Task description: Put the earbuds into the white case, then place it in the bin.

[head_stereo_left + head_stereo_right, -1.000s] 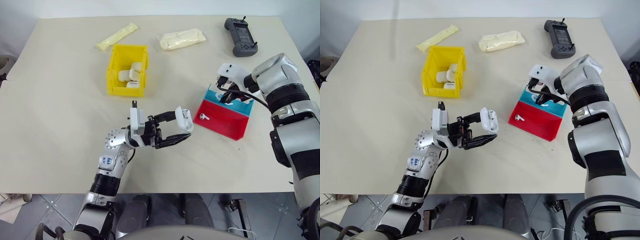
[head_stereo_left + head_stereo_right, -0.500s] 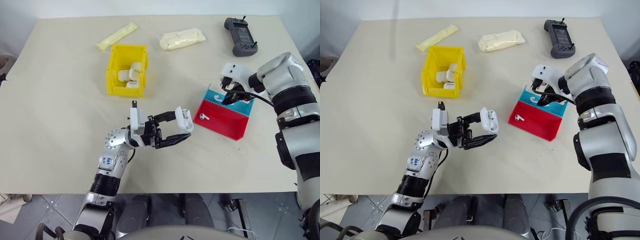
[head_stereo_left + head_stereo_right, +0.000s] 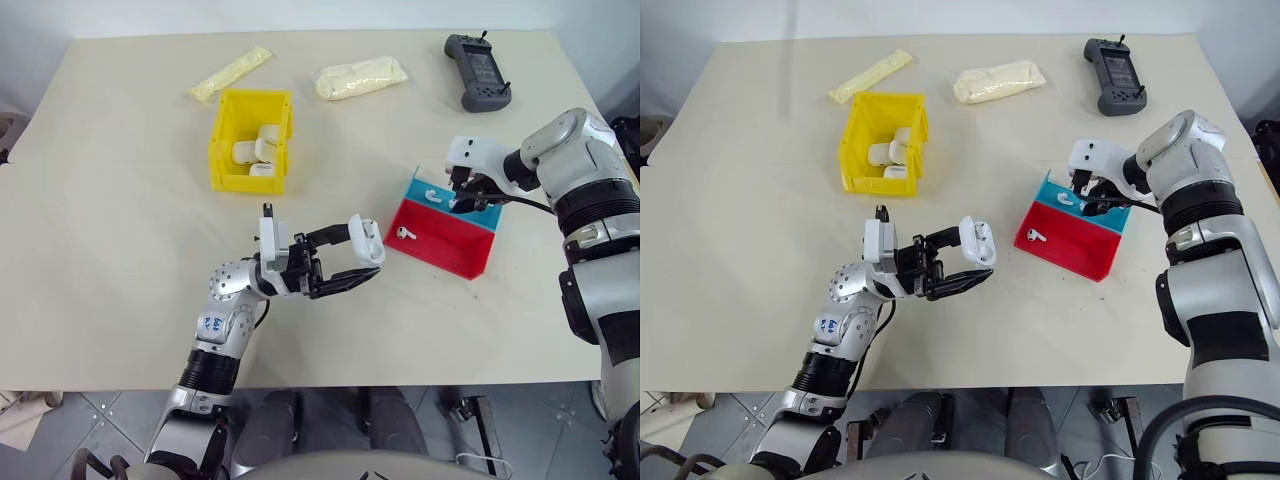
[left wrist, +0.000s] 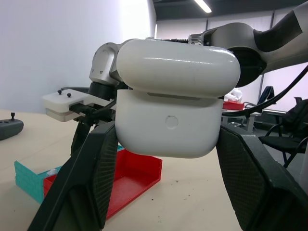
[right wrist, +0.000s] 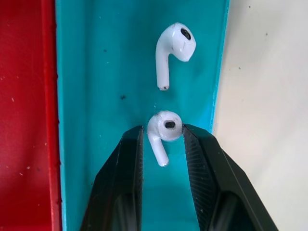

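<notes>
1. Your left gripper (image 3: 368,262): jaws clamped on the white case (image 4: 177,98), lid ajar.
2. Your right gripper (image 5: 163,144): jaws narrow, either side of one earbud (image 5: 162,132) in the tray's (image 3: 475,252) teal section; a second earbud (image 5: 173,48) lies just beyond them.
3. The yellow bin (image 3: 226,160) sits well apart from both jaws.

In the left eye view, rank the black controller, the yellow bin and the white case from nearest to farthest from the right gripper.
From the right gripper:
1. White case, to its left, held in the left gripper.
2. Black controller, at the table's far edge.
3. Yellow bin, far left.
</notes>
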Motion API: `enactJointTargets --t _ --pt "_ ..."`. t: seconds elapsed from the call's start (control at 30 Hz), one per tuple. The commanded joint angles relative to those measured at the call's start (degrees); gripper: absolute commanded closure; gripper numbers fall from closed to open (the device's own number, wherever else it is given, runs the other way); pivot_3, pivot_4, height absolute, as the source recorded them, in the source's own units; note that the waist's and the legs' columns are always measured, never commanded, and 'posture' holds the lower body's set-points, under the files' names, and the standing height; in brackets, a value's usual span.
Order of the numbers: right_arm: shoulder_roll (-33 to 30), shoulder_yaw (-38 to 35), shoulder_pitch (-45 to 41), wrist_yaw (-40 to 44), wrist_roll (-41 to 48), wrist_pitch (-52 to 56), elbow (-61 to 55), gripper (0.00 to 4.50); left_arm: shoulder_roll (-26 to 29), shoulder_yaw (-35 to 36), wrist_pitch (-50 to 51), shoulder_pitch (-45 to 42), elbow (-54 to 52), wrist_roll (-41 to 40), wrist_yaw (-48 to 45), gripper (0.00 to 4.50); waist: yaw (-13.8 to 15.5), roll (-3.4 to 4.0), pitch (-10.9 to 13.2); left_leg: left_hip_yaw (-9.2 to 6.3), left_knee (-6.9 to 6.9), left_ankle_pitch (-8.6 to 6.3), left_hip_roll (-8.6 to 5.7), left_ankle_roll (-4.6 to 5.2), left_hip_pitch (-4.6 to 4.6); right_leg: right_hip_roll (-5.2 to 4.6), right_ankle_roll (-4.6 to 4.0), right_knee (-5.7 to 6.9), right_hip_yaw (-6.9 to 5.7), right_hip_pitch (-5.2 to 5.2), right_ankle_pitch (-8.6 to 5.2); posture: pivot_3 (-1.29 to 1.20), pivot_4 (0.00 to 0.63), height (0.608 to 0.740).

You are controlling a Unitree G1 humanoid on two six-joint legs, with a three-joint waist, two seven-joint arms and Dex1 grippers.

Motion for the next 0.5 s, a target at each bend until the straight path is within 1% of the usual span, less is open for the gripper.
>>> enactJointTargets --t 0.03,0.5 --pt "-0.7 -0.2 0.4 0.0 -0.5 -1.3 0.7 3.16 0.1 -0.1 -0.1 0.3 -2.8 -0.5 0.3 1.75 0.0 0.0 0.0 0.0 0.0 0.0 0.0 0.0 0.0 0.0 0.0 0.0 0.0 0.0 0.0 0.0 0.15 0.74" --pt "0.4 -0.8 0.9 -0.8 -0.1 -5.0 1.8 3.16 0.7 -0.1 0.3 0.3 -3.4 -0.7 0.8 1.75 -0.3 0.0 0.0 -0.01 0.01 0.0 0.0 0.0 0.01 0.0 0.0 0.0 0.0 0.02 0.0 0.0 0.15 0.74"
